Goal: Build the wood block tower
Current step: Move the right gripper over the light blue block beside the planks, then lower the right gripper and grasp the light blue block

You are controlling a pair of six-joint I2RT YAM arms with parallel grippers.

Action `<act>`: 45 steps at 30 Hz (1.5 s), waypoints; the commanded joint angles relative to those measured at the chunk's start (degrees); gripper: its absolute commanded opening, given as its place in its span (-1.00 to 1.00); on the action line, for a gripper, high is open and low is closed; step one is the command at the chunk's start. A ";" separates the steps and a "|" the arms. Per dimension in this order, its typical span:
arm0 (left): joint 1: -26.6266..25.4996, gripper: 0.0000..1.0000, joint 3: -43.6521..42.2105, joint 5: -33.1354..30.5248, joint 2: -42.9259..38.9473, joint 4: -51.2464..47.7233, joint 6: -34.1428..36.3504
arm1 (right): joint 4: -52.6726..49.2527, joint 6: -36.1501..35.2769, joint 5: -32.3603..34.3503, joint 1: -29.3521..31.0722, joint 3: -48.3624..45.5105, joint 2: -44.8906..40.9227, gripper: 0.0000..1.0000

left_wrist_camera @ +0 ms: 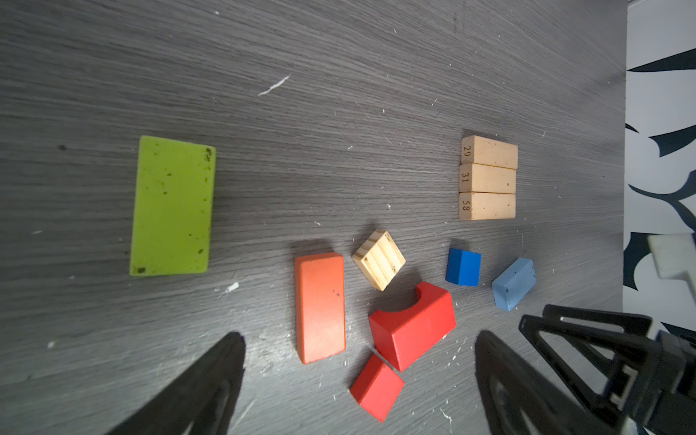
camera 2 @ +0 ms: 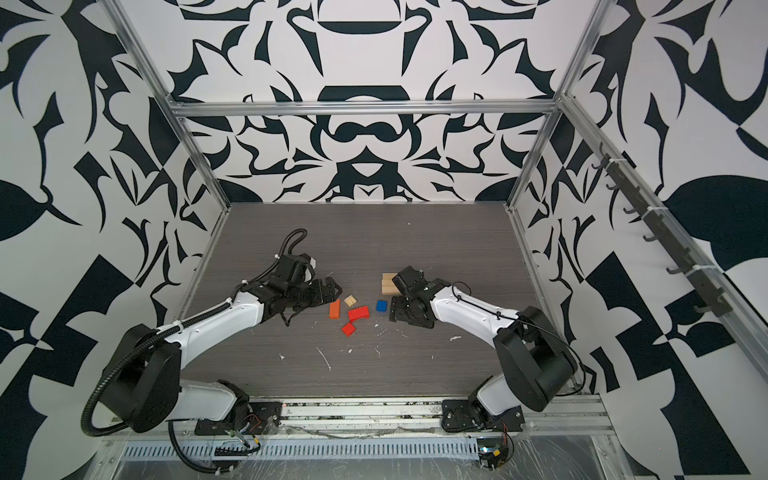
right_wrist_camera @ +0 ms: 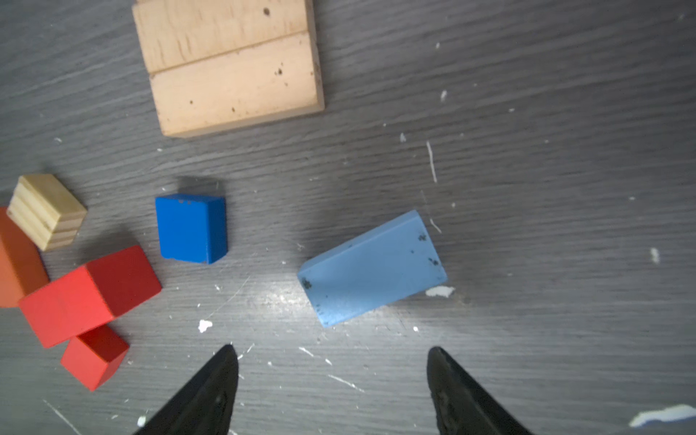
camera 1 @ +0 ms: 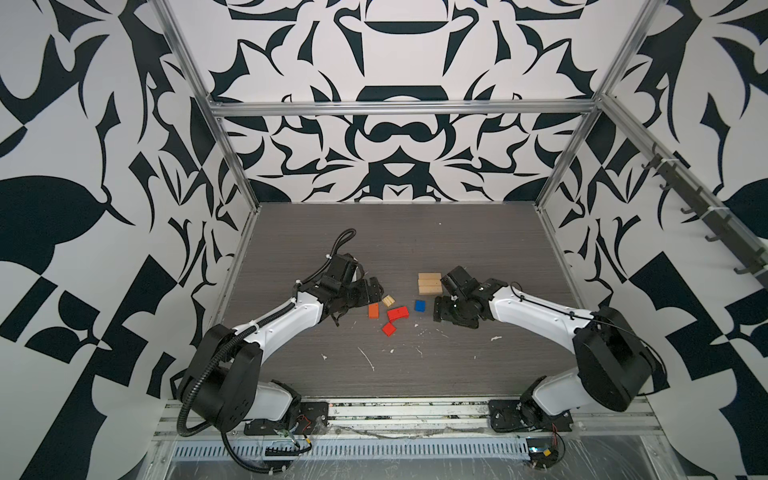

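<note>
Loose wood blocks lie on the dark table; none rests on another. Three tan oblongs [camera 1: 429, 284] [right_wrist_camera: 233, 67] lie side by side. Nearer lie a tan cube [left_wrist_camera: 378, 260], an orange oblong [left_wrist_camera: 320, 307], a red arch block [left_wrist_camera: 412, 325] touching a small red block [left_wrist_camera: 376, 388], and a dark blue cube [right_wrist_camera: 192, 228]. My left gripper [left_wrist_camera: 361, 339] hovers open over the orange and red blocks, holding nothing. A lime green oblong [left_wrist_camera: 173, 205] lies apart from them. My right gripper [right_wrist_camera: 331, 349] is open and empty, with a light blue oblong [right_wrist_camera: 373, 267] just ahead of its fingertips.
Patterned walls and metal frame posts [camera 1: 232, 166] enclose the table on three sides. Both arm bases stand on the front rail [camera 1: 407, 409]. White flecks and scratches mark the tabletop [camera 1: 368, 359]. In both top views the grippers hide the green and light blue blocks.
</note>
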 commanded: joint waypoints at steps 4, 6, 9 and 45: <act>-0.17 0.95 0.82 0.06 -1.15 -0.64 -0.03 | 3.01 1.43 1.89 -0.58 -0.09 1.55 0.60; -0.20 0.95 0.72 -0.09 -1.15 -0.70 -0.02 | 3.74 1.40 2.60 -0.73 -0.54 2.03 0.60; -0.17 0.95 0.86 -0.06 -1.06 -0.73 0.07 | 4.22 0.81 2.90 -1.47 -0.72 2.86 0.59; -0.19 0.95 1.17 -0.22 -0.62 -0.69 0.24 | -0.39 -6.78 5.52 -3.79 4.06 8.91 -0.10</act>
